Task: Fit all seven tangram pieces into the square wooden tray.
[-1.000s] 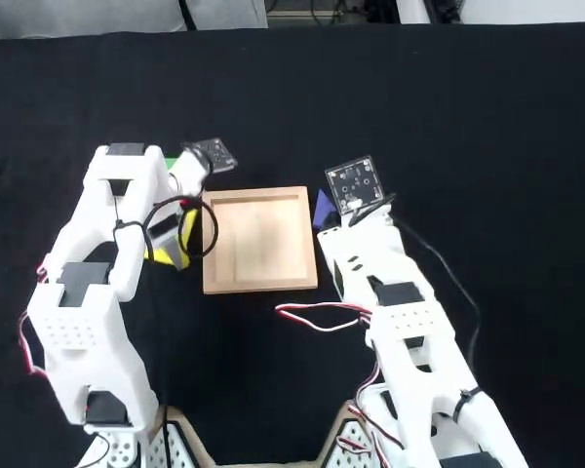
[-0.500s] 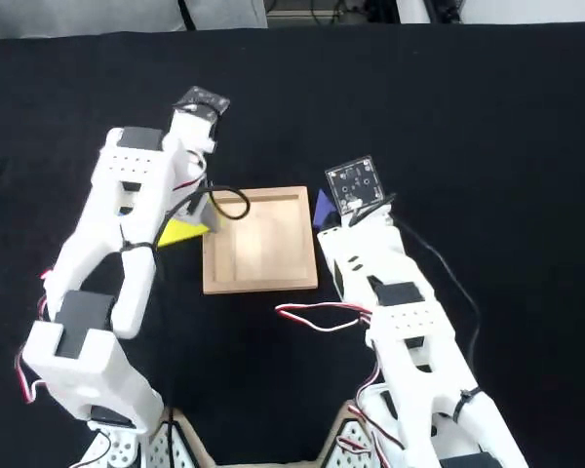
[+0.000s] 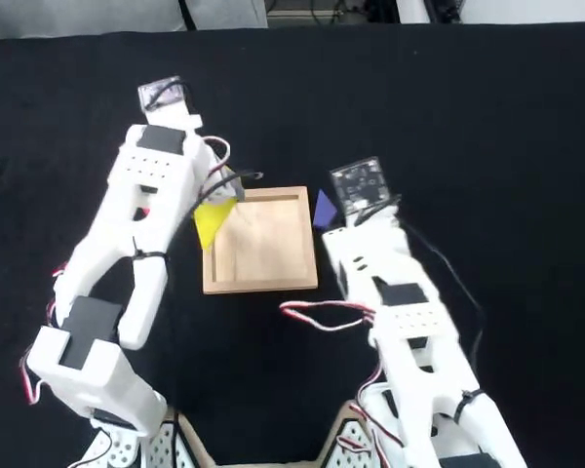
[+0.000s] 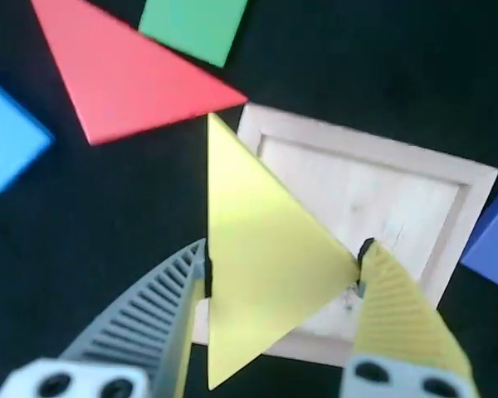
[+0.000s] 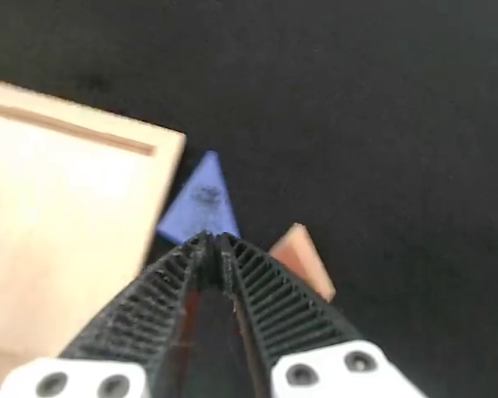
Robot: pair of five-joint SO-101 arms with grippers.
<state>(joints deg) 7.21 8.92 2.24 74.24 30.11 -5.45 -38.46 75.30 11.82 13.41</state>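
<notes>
The wooden tray (image 3: 263, 285) floor lies open from above, the yellow triangle (image 3: 213, 220) overhanging its left rim, the blue triangle (image 3: 323, 208) flanking its right

Black tablecloth (image 3: 507, 107) with dark cables (image 3: 187, 14) beyond it.

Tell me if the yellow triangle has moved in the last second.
Yes. Held in the left end effector, the yellow triangle shifted from beside the tray to over its left rim.

Large triangle (image 3: 213, 220) over tray's (image 3: 259, 285) left rim; small triangle (image 3: 323, 209) just right
</notes>
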